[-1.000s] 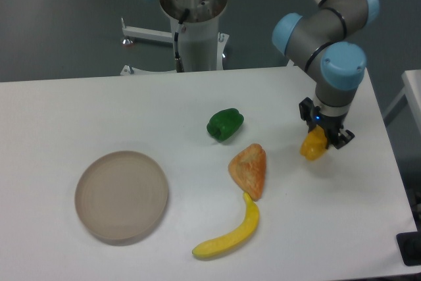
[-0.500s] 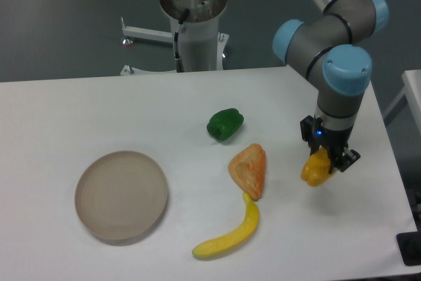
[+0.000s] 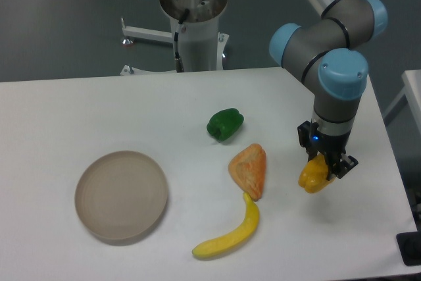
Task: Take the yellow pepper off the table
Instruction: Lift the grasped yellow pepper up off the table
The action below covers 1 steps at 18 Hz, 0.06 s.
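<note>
- Nearest, the banana [image 3: 228, 233] lies on the table [image 3: 79, 110], with the orange wedge [image 3: 248, 169] just beyond its far tip and the round plate [image 3: 121, 194] well to the left.
- The yellow pepper [image 3: 314, 175] sits at the right, clamped in the gripper [image 3: 321, 168]. Over the last second it has drifted nearer the camera and a little lower in the frame, travelling with the fingers; it looks lifted, though whether it clears the tabletop is hard to judge from this angle.
- That suggests the pick is essentially made.
- Farther back, the green pepper [image 3: 225, 124] lies untouched.
- The arm reaches in from the far right, wrist pointing straight down.
</note>
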Motion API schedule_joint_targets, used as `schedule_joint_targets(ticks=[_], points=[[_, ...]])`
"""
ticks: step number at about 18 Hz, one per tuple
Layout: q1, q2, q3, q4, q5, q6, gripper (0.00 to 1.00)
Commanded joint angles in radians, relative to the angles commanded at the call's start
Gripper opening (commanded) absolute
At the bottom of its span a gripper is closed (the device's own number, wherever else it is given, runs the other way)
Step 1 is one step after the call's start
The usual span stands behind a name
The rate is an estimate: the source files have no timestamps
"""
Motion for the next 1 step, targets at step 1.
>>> schedule_joint_targets(ticks=[1], points=[[0.0,0.0,-0.002,0.0,0.002,0.0,0.38]])
